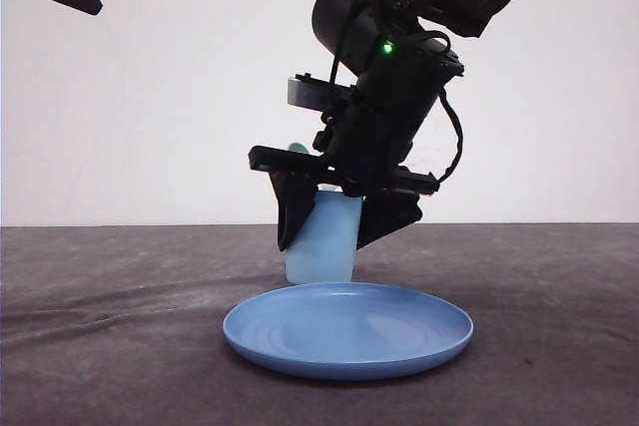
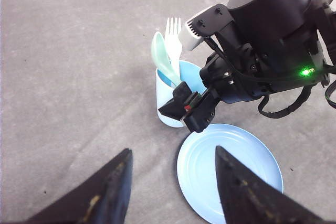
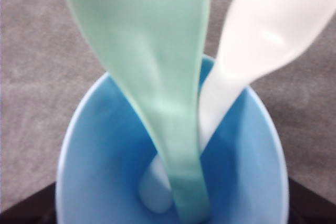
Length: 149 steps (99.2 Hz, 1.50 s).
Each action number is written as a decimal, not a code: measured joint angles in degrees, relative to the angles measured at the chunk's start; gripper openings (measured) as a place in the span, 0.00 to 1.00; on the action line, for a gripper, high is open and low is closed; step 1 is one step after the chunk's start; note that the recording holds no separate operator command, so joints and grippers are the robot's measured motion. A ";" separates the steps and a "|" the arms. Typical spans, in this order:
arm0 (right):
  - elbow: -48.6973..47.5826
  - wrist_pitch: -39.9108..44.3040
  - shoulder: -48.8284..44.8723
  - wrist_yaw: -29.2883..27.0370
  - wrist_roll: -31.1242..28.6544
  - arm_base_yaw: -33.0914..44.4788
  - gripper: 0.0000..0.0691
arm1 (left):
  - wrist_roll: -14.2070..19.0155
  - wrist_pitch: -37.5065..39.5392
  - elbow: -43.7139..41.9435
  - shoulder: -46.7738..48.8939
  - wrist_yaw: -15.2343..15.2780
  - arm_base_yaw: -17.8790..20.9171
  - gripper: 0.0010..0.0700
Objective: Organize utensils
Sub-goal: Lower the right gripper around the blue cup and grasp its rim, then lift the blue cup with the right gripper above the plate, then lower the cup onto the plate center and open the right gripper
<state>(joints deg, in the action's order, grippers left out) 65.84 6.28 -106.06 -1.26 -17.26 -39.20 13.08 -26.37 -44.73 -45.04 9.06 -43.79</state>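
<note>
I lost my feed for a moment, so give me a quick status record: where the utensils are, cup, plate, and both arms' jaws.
spoon: standing in the cup, bowl end up
fork: standing in the cup beside the spoon, tines up
cup: upright on the table, just behind the plate
plate: flat on the table, nothing on it
right gripper: jaws straddling the cup, open
left gripper: raised above the table, jaws open, holding nothing
table: grey mat

Grey table (image 1: 110,326); blue plate (image 1: 347,331) and cup (image 2: 167,103) on it
</note>
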 joint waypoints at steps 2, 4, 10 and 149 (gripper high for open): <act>0.02 0.11 0.00 0.00 0.22 0.00 0.60 | 0.00 0.00 0.00 0.00 0.00 0.00 0.42; 0.04 0.31 0.00 -0.02 0.46 0.00 0.60 | -0.02 0.00 0.00 0.00 0.00 0.00 0.42; 0.22 1.27 0.26 -0.17 1.03 0.00 0.60 | -0.15 0.00 0.00 0.00 0.00 0.00 0.42; -21.22 0.26 23.34 -9.84 5.18 -14.82 0.58 | -0.17 0.00 0.00 0.00 0.00 0.00 0.42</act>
<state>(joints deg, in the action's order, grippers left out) 44.62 6.55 -82.72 -11.09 -12.08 -54.02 12.91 -26.37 -44.73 -45.04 9.06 -43.79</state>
